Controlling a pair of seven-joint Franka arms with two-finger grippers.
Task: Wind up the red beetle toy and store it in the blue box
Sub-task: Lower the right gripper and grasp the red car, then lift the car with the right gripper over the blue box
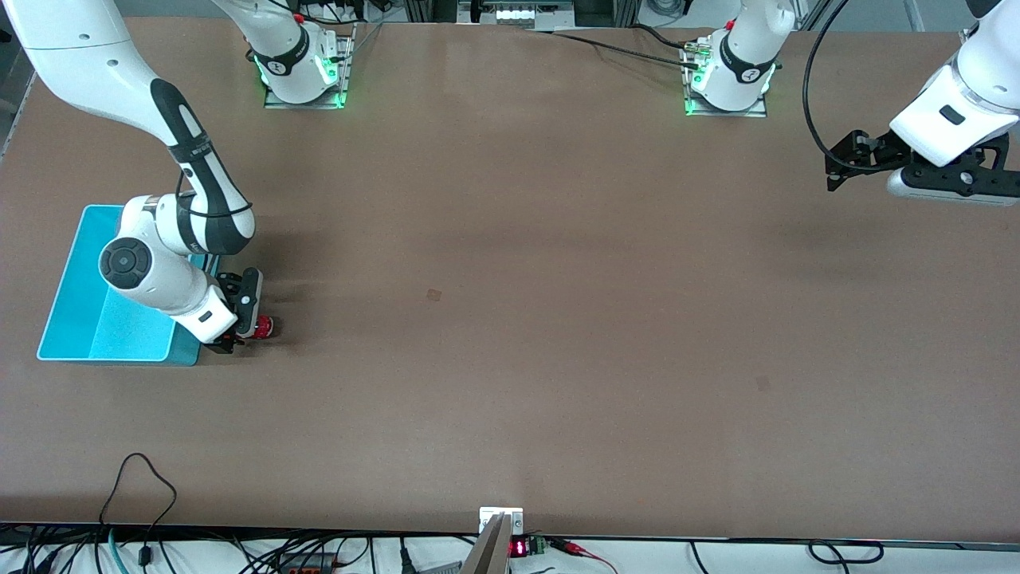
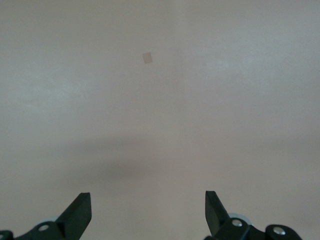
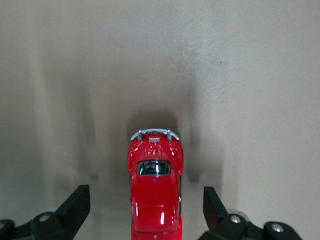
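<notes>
A robotics laboratory, identified by its fixtures. Two white Franka arms are bolted to metal base plates along one edge of a wide brown surface; green status lights glow at both bases. Black cables run across the surface to the left arm's base. Along the edge nearest the front camera, loose wiring hangs below the surface, beside a small electronic module with a red digit display. Aluminium framing and further equipment show just past the arm bases. The surface is plain and uniform, without household or office furnishings, as suits a test bench.
</notes>
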